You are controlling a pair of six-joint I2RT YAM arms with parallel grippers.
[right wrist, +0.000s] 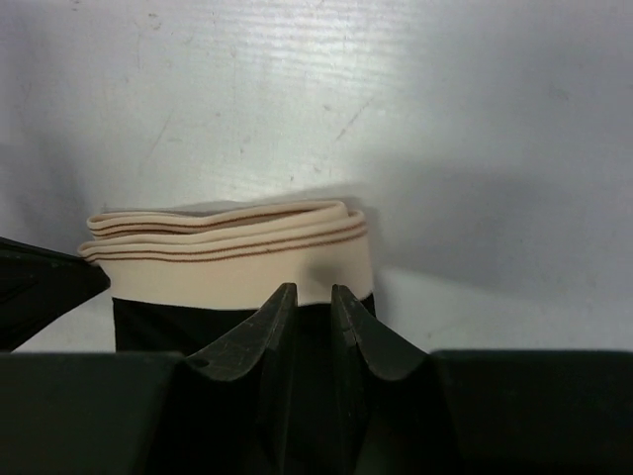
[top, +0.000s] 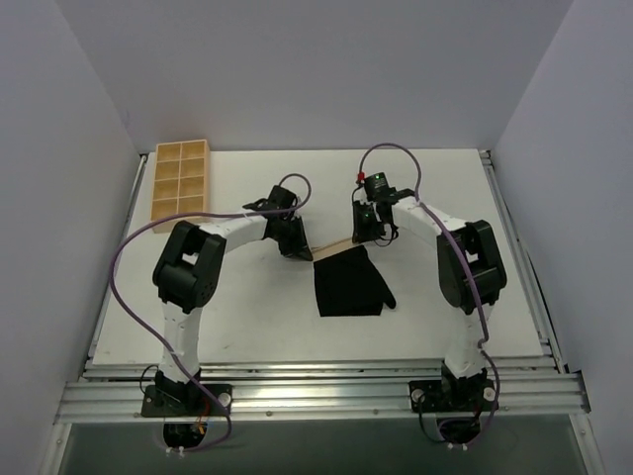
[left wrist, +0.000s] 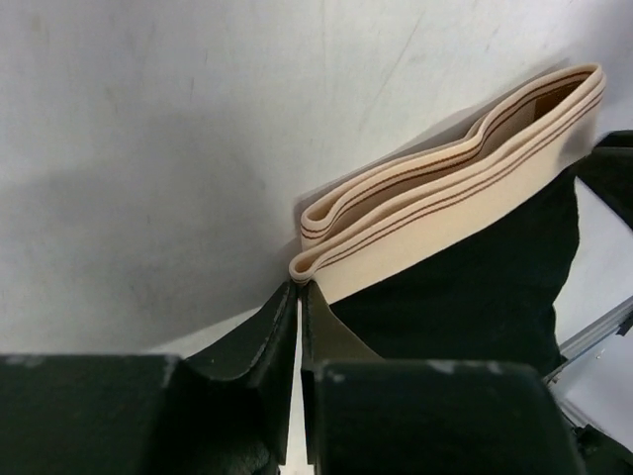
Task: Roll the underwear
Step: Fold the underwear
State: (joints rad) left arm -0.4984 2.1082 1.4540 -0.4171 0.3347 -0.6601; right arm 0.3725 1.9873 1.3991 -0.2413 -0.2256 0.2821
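The underwear [top: 351, 282] lies flat on the white table, black fabric with a tan waistband [top: 332, 246] along its far edge. My left gripper [top: 303, 251] is at the band's left end. In the left wrist view its jaws [left wrist: 298, 287] are almost together, nipping the folded corner of the waistband [left wrist: 445, 188]. My right gripper [top: 372, 237] hovers at the band's right end. In the right wrist view its fingers [right wrist: 309, 289] stand slightly apart over the black cloth, just short of the waistband [right wrist: 227, 259], holding nothing.
A wooden compartment tray [top: 180, 180] sits at the far left corner of the table. Grey walls close in the table on three sides. Metal rails [top: 316, 391] run along the near edge by the arm bases.
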